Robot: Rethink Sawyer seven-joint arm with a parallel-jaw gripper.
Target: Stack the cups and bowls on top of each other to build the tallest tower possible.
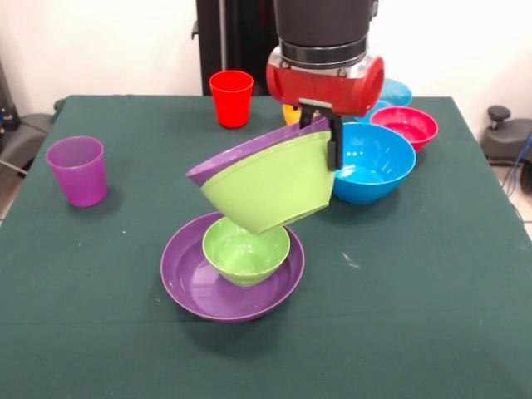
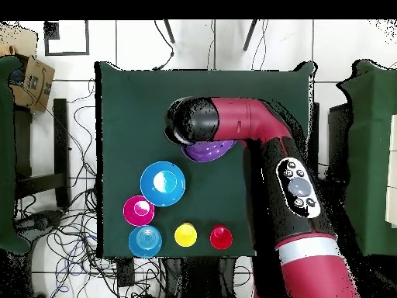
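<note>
Nearest the camera sat a purple bowl (image 1: pixel 187 287) cradling the small green bowl (image 1: pixel 246 249). My gripper (image 1: pixel 332 145) pinched the rim of nested lime bowl (image 1: pixel 266 187) and second purple bowl (image 1: pixel 241 154), held above, tilted, mouths facing up-left. I judged levelling them before lowering centred would serve best.

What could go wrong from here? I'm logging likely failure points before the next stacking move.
1. The tool pinches only one rim of the nested large purple plastic bowl and large lime green plastic bowl, which hang steeply tilted; they might slip out.
2. Lowered at this tilt onto the small green plastic bowl in the purple plastic bowl on the table, they could land lopsided or knock it aside.
</note>
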